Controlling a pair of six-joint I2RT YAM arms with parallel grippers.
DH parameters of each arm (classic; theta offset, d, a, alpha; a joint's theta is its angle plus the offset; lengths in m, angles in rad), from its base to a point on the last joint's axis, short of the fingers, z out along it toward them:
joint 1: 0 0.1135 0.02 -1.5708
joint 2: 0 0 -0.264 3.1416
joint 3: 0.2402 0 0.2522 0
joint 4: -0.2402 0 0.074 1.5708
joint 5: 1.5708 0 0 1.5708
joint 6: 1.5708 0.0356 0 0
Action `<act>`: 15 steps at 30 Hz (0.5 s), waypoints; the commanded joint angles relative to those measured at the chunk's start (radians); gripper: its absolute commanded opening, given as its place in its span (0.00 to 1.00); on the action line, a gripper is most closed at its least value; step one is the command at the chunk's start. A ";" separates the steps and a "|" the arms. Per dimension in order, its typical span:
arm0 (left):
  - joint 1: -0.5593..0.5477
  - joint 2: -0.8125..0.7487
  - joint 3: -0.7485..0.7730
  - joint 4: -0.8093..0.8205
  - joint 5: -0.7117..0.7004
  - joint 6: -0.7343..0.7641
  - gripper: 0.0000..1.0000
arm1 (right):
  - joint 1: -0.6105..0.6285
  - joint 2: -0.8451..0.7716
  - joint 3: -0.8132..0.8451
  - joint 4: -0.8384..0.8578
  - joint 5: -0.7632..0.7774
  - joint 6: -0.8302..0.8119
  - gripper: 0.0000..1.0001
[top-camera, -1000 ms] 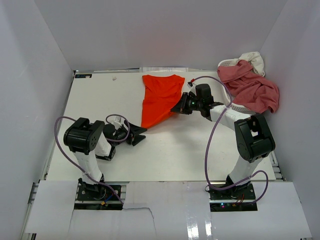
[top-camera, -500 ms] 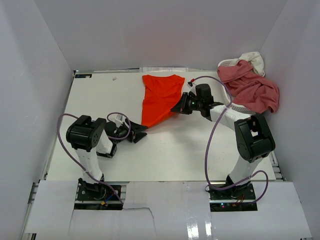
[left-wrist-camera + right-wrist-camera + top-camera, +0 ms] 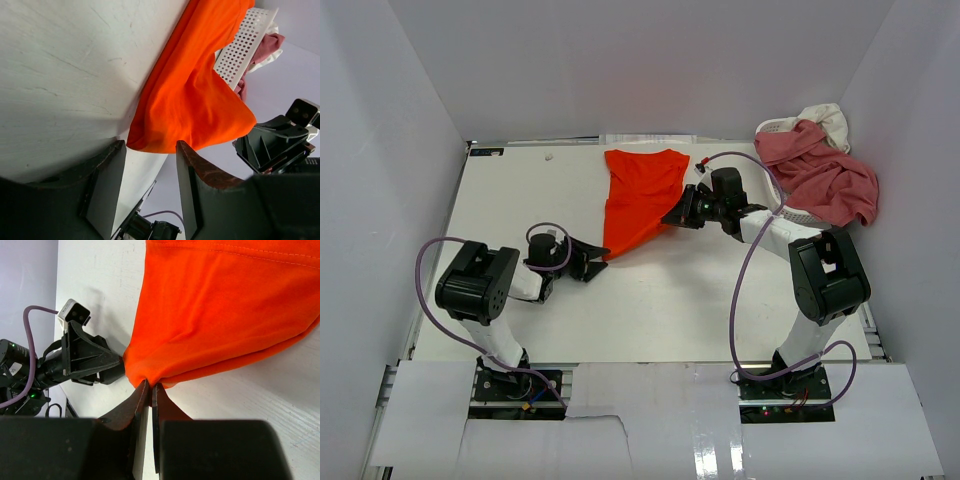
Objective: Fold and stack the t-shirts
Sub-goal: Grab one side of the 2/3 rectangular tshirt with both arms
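The orange-red t-shirt (image 3: 640,198) lies partly folded on the white table (image 3: 520,190), narrowing to a point at its near end. My right gripper (image 3: 673,216) is shut on the shirt's right edge; in the right wrist view the fingers (image 3: 142,396) pinch the orange cloth (image 3: 220,310). My left gripper (image 3: 597,262) is open, at the shirt's near tip; in the left wrist view the orange hem (image 3: 190,100) hangs between the open fingertips. A rose-pink shirt (image 3: 820,175) and a cream-white one (image 3: 828,118) lie piled in the basket.
The white perforated basket (image 3: 798,214) stands at the table's far right edge, also in the left wrist view (image 3: 242,45). White walls enclose the table on three sides. A small white scrap (image 3: 549,156) lies near the far left.
My left arm has moved its gripper slightly forward toward the shirt's near tip. The right gripper and the shirt have stayed in place.
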 commanded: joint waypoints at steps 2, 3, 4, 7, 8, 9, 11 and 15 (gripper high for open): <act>0.007 0.039 -0.008 -0.275 -0.112 -0.012 0.56 | -0.006 -0.025 -0.013 0.065 -0.017 -0.009 0.08; 0.006 0.042 -0.002 -0.275 -0.115 -0.010 0.53 | -0.006 -0.027 -0.013 0.067 -0.018 -0.009 0.08; 0.006 0.045 0.000 -0.277 -0.120 -0.013 0.52 | -0.006 -0.030 -0.018 0.068 -0.018 -0.009 0.08; 0.007 0.056 0.005 -0.277 -0.129 -0.020 0.49 | -0.006 -0.033 -0.019 0.068 -0.017 -0.009 0.08; 0.006 0.057 0.008 -0.277 -0.129 -0.021 0.46 | -0.006 -0.033 -0.021 0.070 -0.017 -0.009 0.08; 0.007 0.062 0.009 -0.277 -0.127 -0.020 0.33 | -0.006 -0.033 -0.021 0.068 -0.018 -0.009 0.08; 0.007 0.056 0.009 -0.277 -0.130 -0.020 0.23 | -0.006 -0.037 -0.026 0.068 -0.018 -0.011 0.08; 0.006 0.031 0.014 -0.280 -0.150 0.002 0.12 | -0.006 -0.057 -0.047 0.068 -0.017 -0.014 0.08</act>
